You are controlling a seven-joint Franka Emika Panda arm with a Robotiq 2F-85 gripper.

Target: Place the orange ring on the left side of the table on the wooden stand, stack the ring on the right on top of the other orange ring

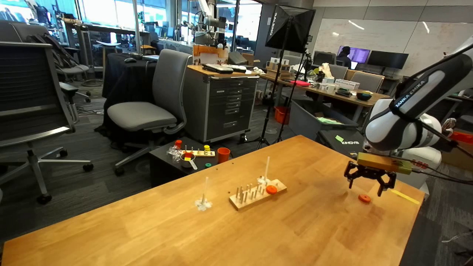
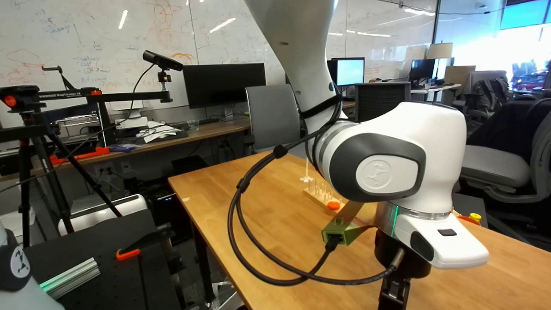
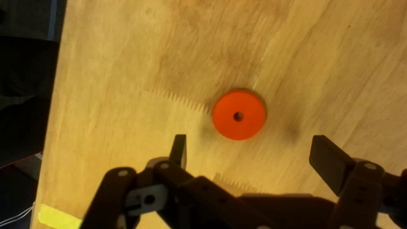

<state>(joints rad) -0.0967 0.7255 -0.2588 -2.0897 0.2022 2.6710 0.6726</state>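
Pincer (image 3: 248,143): I'm hovering over the table (image 1: 314,225), jaws standing wide apart, nothing btwn 'em.
Loose orange ring (image 3: 239,127): lying flat on the table nr its edge, hole facing up; in wrist view it's sitting just fwd of my jaws, bit off-centre.
Ring rim: I'm figuring best = centring first, going fwd, dropping straight, pinching sides only, leaving hole clear for stacking; tilting = risking a slip.
Wooden stand (image 1: 257,198): in both ext. views the 2nd orange ring (image 1: 271,189) is overlapping one end, prob. resting on it; can't tell if threaded. Stacking's next, I'm judging.
Grey bin (image 1: 305,120): holding pale-green stuff (image 1: 329,120), too small to ID.
Orange cup (image 1: 223,155): standing on dark low table (image 1: 160,168); contents hidden.
Red bin (image 1: 282,115): I'm not seeing inside.
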